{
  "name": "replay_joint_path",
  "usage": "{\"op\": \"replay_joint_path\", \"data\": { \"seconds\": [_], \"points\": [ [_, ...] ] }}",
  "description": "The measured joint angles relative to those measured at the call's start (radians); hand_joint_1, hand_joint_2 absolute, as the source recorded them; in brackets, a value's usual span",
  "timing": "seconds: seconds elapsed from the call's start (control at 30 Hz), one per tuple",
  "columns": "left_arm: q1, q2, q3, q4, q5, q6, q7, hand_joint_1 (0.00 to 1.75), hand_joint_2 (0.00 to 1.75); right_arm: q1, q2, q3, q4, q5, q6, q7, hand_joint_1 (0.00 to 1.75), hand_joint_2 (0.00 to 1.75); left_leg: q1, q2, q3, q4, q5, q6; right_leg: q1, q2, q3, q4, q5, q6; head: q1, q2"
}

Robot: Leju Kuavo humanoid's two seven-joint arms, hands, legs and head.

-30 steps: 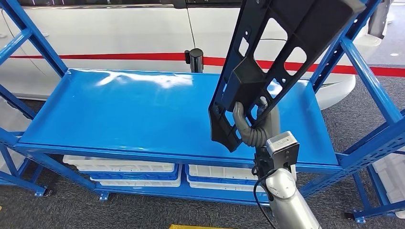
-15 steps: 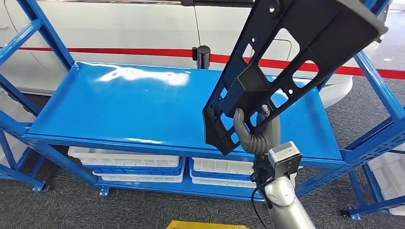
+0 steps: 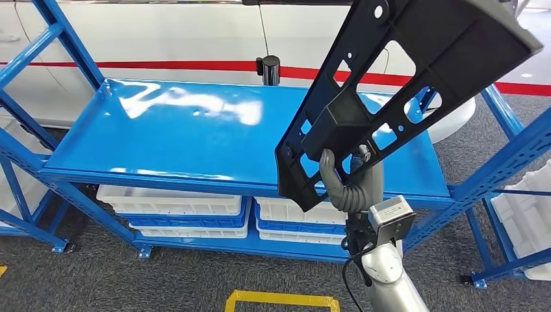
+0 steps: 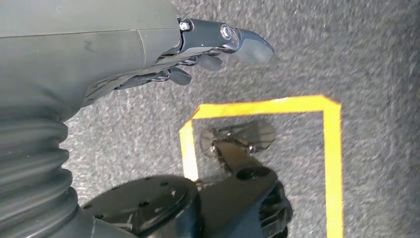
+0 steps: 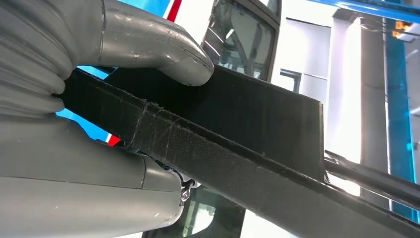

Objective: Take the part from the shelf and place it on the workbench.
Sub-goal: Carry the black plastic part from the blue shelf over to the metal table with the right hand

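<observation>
A long black plastic part (image 3: 403,84) with several cut-outs is held up in the air, slanting from lower left to upper right in front of the blue shelf (image 3: 195,130). My right hand (image 3: 347,179) grips its lower end, thumb over the edge; the right wrist view shows the thumb (image 5: 163,47) pressing on the black part (image 5: 237,134). My left hand (image 4: 198,54) hangs over the grey floor with its fingers loosely extended and nothing in it.
The blue shelf's top board is bare and glossy. White trays (image 3: 175,205) sit on its lower level. A white car (image 3: 162,32) stands behind a red barrier belt. Yellow floor tape (image 3: 279,300) marks a box near my feet.
The whole view has shifted: the shelf sits a little farther and higher in the picture. The part stays in my right hand, raised slightly higher.
</observation>
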Motion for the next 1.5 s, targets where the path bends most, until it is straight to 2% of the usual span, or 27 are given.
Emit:
{"op": "replay_joint_path", "data": {
  "seconds": [0.07,0.1,0.13,0.2,0.27,0.33,0.43,0.47,0.53,0.6,0.63,0.67,0.73,0.8,0.87,0.97,1.0,1.03,1.1,1.13,1.17,1.2,1.27,1.33,1.37,1.47,1.5],
  "points": [
    [0.000,0.000,0.000,0.000,-0.001,0.000,0.000,0.00,1.75,0.001,0.004,0.000,0.000,0.000,0.000,0.000,1.50,1.75,0.004,0.000,-0.038,0.117,-0.102,-0.012,-0.002,-0.001,-0.020,0.001,0.019,-0.010,-0.002,0.000],
    [0.000,0.000,0.000,0.000,-0.001,-0.001,0.000,0.00,1.75,0.002,0.005,0.000,0.000,0.000,0.000,0.000,1.50,1.75,0.007,0.000,-0.054,0.183,-0.140,-0.017,-0.002,-0.002,-0.031,0.003,0.027,-0.010,-0.002,0.000],
    [0.000,0.000,0.000,0.000,-0.002,-0.001,0.000,0.00,1.75,0.002,0.005,0.000,0.000,-0.001,0.000,0.000,1.50,1.75,0.009,0.000,-0.060,0.232,-0.156,-0.021,-0.002,-0.002,-0.043,0.006,0.035,-0.008,-0.002,0.000],
    [0.000,0.000,0.000,0.000,-0.002,-0.001,0.000,0.00,1.75,0.003,0.005,-0.001,0.000,-0.001,0.000,0.000,1.50,1.75,0.016,0.000,-0.018,0.222,-0.133,-0.028,-0.004,-0.001,-0.066,0.016,0.046,-0.002,-0.002,0.000],
    [-0.003,0.001,0.000,0.000,-0.003,-0.001,0.000,0.00,1.75,0.004,0.006,-0.001,-0.001,0.000,-0.001,-0.001,1.50,1.75,0.022,-0.002,0.083,0.095,-0.100,-0.033,-0.007,-0.001,-0.088,0.030,0.053,0.008,-0.003,0.000],
    [-0.006,0.000,0.000,0.000,-0.006,-0.002,0.000,0.00,1.75,0.003,0.007,0.000,-0.005,0.001,-0.001,-0.003,1.50,1.75,0.019,-0.010,0.140,0.005,-0.094,-0.023,-0.005,-0.001,-0.102,0.042,0.062,0.022,-0.002,0.000],
    [-0.007,0.000,0.000,0.000,-0.008,-0.003,-0.001,0.00,1.75,0.001,0.007,0.000,-0.009,0.003,-0.001,-0.004,1.50,1.75,0.012,-0.013,0.125,-0.006,-0.082,0.007,-0.005,0.001,-0.115,0.042,0.079,0.045,0.000,0.000],
    [-0.007,-0.001,0.000,0.000,-0.008,-0.004,-0.002,0.00,1.75,0.001,0.007,-0.001,-0.010,0.004,-0.001,-0.004,1.50,1.75,0.011,-0.011,0.115,-0.008,-0.071,0.019,-0.005,0.001,-0.125,0.049,0.070,0.047,0.001,0.000],
    [-0.008,-0.001,0.000,0.000,-0.008,-0.004,-0.002,0.00,1.75,0.001,0.006,-0.002,-0.011,0.003,-0.001,-0.005,1.50,1.75,0.012,-0.005,0.087,-0.012,-0.044,0.040,-0.005,0.002,-0.160,0.114,0.008,0.036,0.005,0.000],
    [-0.009,0.000,0.000,-0.001,-0.009,-0.004,-0.002,0.00,1.75,0.001,0.006,-0.003,-0.011,0.003,-0.001,-0.005,1.50,1.75,0.008,-0.002,0.054,-0.011,-0.019,0.048,-0.004,0.001,-0.198,0.244,-0.076,0.026,0.009,0.000],
    [-0.009,0.000,0.000,-0.001,-0.009,-0.004,-0.002,0.00,1.75,0.001,0.006,-0.003,-0.011,0.003,-0.001,-0.005,1.50,1.75,0.006,0.000,0.037,-0.011,-0.006,0.048,-0.004,0.001,-0.206,0.301,-0.099,0.029,0.010,0.000],
    [-0.009,0.000,0.000,-0.001,-0.009,-0.004,-0.002,0.00,1.75,0.002,0.005,-0.004,-0.011,0.003,-0.001,-0.005,1.50,1.75,0.005,0.001,0.021,-0.011,0.007,0.048,-0.004,0.001,-0.200,0.331,-0.103,0.036,0.010,0.000],
    [-0.009,0.000,0.000,-0.001,-0.009,-0.004,-0.002,0.00,1.75,0.001,0.005,-0.005,-0.011,0.003,-0.001,-0.005,1.50,1.75,0.003,0.003,-0.010,-0.010,0.032,0.045,-0.001,0.001,-0.133,0.283,-0.070,0.051,0.010,0.000],
    [-0.009,-0.001,0.000,-0.001,-0.009,-0.004,-0.002,0.00,1.75,-0.001,0.006,-0.005,-0.012,0.004,-0.001,-0.005,1.50,1.75,0.001,0.002,-0.034,-0.009,0.057,0.039,0.005,0.000,-0.014,0.130,-0.061,0.045,0.009,0.000],
    [-0.009,-0.001,0.000,-0.001,-0.009,-0.005,-0.003,0.00,1.75,-0.004,0.006,-0.006,-0.015,0.004,-0.001,-0.005,1.50,1.75,0.001,0.002,-0.041,-0.016,0.083,0.027,0.013,0.000,0.053,0.023,-0.076,0.030,0.007,0.000],
    [-0.006,-0.001,0.000,-0.001,-0.009,-0.005,-0.003,0.00,1.75,-0.005,0.007,-0.007,-0.018,0.004,-0.001,-0.006,1.50,1.75,0.006,0.001,-0.044,-0.035,0.106,0.004,0.011,0.001,0.040,0.001,-0.052,0.012,0.008,0.000],
    [-0.005,-0.001,0.001,-0.001,-0.009,-0.005,-0.003,0.00,1.75,-0.005,0.007,-0.007,-0.019,0.004,-0.001,-0.006,1.50,1.75,0.007,0.000,-0.051,-0.024,0.080,-0.002,0.007,0.000,0.029,-0.002,-0.036,0.003,0.007,0.000],
    [-0.004,-0.001,0.001,-0.001,-0.010,-0.005,-0.003,0.00,1.75,-0.005,0.008,-0.007,-0.019,0.004,-0.001,-0.006,1.50,1.75,0.009,0.000,-0.061,0.008,0.034,-0.008,0.001,-0.001,0.019,-0.006,-0.020,-0.003,0.005,0.000],
    [-0.003,-0.001,0.000,-0.001,-0.011,-0.005,-0.003,0.00,1.75,-0.005,0.010,-0.007,-0.019,0.005,-0.001,-0.006,1.50,1.75,0.012,0.000,-0.086,0.129,-0.080,-0.019,0.001,-0.002,-0.008,-0.005,0.008,-0.011,0.003,0.000],
    [-0.003,-0.001,0.000,-0.001,-0.011,-0.005,-0.003,0.00,1.75,-0.004,0.010,-0.007,-0.019,0.005,-0.001,-0.006,1.50,1.75,0.013,0.000,-0.094,0.194,-0.111,-0.024,0.001,-0.002,-0.023,-0.003,0.020,-0.010,0.002,0.000],
    [-0.003,-0.001,0.000,-0.001,-0.012,-0.006,-0.003,0.00,1.75,-0.004,0.010,-0.007,-0.019,0.005,-0.001,-0.006,1.50,1.75,0.015,0.000,-0.092,0.241,-0.117,-0.028,0.001,-0.002,-0.040,-0.001,0.033,-0.008,0.003,0.000],
    [-0.003,-0.001,0.000,-0.001,-0.012,-0.006,-0.003,0.00,1.75,-0.004,0.010,-0.007,-0.019,0.005,-0.001,-0.006,1.50,1.75,0.017,0.000,-0.074,0.258,-0.102,-0.032,0.000,-0.003,-0.058,0.003,0.044,-0.005,0.002,0.000],
    [-0.006,0.001,0.000,-0.001,-0.012,-0.006,-0.003,0.00,1.75,-0.004,0.010,-0.007,-0.019,0.006,-0.001,-0.006,1.50,1.75,0.024,0.000,0.018,0.181,-0.065,-0.037,-0.003,-0.002,-0.092,0.015,0.062,0.005,0.002,0.000],
    [-0.011,0.001,0.000,-0.001,-0.012,-0.006,-0.003,0.00,1.75,-0.005,0.010,-0.008,-0.020,0.006,-0.001,-0.007,1.50,1.75,0.024,-0.005,0.122,0.049,-0.084,-0.033,-0.002,-0.002,-0.114,0.030,0.074,0.018,0.002,0.000],
    [-0.013,0.001,0.000,-0.001,-0.012,-0.007,-0.004,0.00,1.75,-0.006,0.010,-0.009,-0.020,0.006,-0.001,-0.007,1.50,1.75,0.021,-0.008,0.147,0.009,-0.100,-0.027,-0.001,-0.003,-0.119,0.034,0.080,0.026,0.003,0.000],
    [-0.016,0.002,0.004,-0.001,-0.010,-0.008,-0.005,0.00,1.75,-0.007,0.008,-0.013,-0.021,0.006,-0.002,-0.009,1.50,1.75,0.012,-0.008,0.133,-0.013,-0.089,0.008,-0.002,-0.003,-0.132,0.032,0.098,0.046,0.006,0.000],
    [-0.016,0.002,0.006,-0.001,-0.009,-0.008,-0.005,0.00,1.75,-0.005,0.007,-0.016,-0.021,0.006,-0.003,-0.009,1.50,1.75,0.012,-0.004,0.119,-0.015,-0.076,0.022,-0.003,-0.002,-0.143,0.044,0.084,0.045,0.007,0.000]
  ]
}}
